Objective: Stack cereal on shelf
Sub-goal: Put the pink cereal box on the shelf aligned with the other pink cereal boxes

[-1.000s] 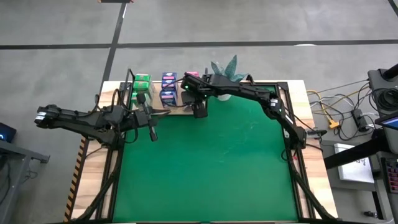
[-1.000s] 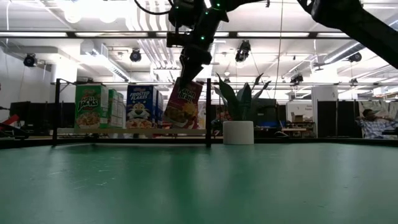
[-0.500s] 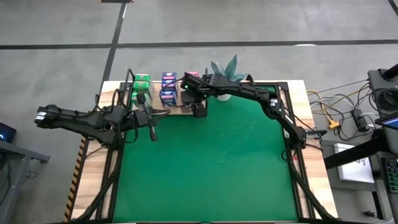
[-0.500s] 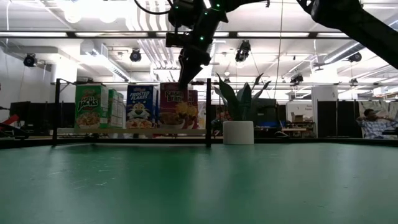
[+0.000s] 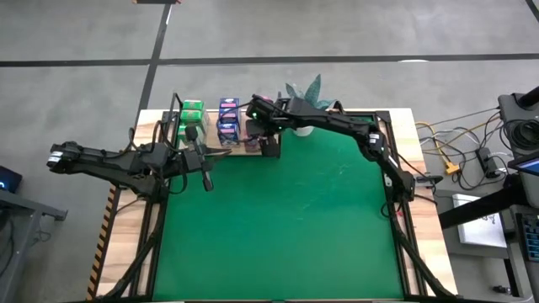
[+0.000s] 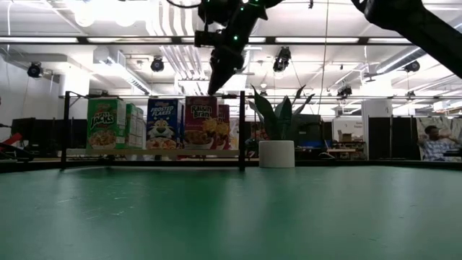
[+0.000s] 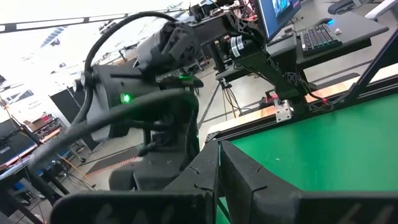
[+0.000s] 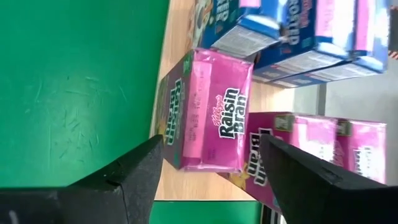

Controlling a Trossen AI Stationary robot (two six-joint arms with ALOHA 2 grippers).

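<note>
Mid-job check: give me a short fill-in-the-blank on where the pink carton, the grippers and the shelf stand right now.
1. The right gripper hangs above the front pink carton with its fingers ____.
2. That carton stands ____ on the shelf.
3. In the low view, the blue-and-white carton stands between the pink one and the ____ carton.
4. The left gripper waits over the table's left part, its fingers ____.

Missing words: open; upright; green; shut

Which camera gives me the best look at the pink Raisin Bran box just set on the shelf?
The right wrist view: the pink Raisin Bran box fills the frame between the open right gripper, top and side readable. The low view shows only its front; the high view a small pink patch under the arm; the left wrist view, nothing.
</note>
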